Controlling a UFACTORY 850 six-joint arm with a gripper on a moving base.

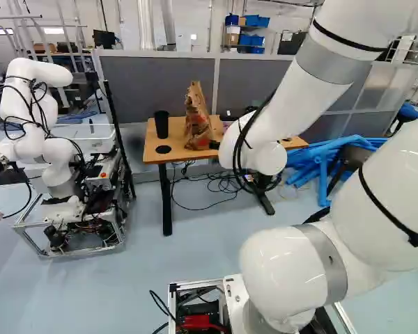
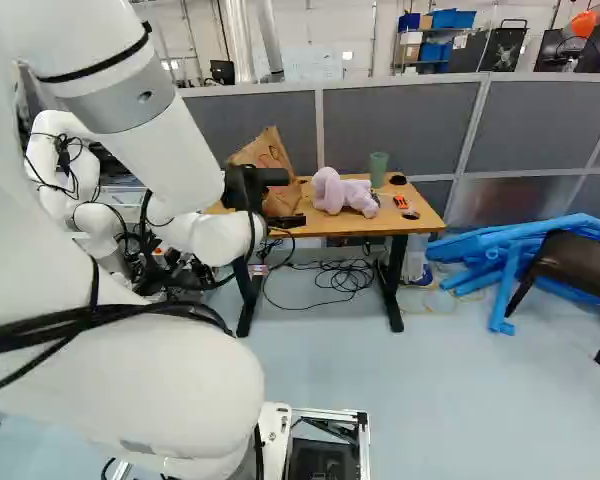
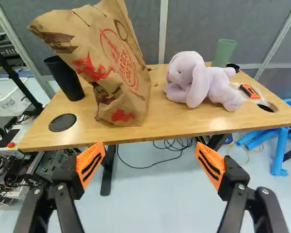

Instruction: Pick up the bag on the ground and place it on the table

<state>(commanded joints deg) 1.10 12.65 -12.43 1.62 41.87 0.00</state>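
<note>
Grey partition panels [image 3: 208,29] stand behind a wooden worktop [image 3: 179,119], with a pale blue floor [image 3: 145,208] below. The claw [image 2: 292,198] is spread wide, its orange pads [image 3: 90,164] well apart and touching nothing; between them the wrist view shows floor and loose black cables [image 3: 160,162]. The worktop's front edge lies ahead of the claw, with the brown paper bag [image 3: 119,68] beyond it. The bag is already up on the worktop, standing on its base and leaning a little, its red print facing the claw. Beside it, with a gap between, a lavender plush toy [image 3: 199,82] lies on its belly, and past that sits an orange and black tool [image 3: 250,91]. A black round disc [image 3: 62,122] lies on the bag's other side. Blue tubes [image 2: 510,262] are heaped on the floor near a dark chair [image 2: 580,262], and another robot [image 1: 38,111] stands at the left of the left base view. As for containers, a black cup [image 1: 161,125] stands just beside the bag and a green cup [image 3: 225,52] behind the toy; I can't see what either cup or the bag has inside.
</note>
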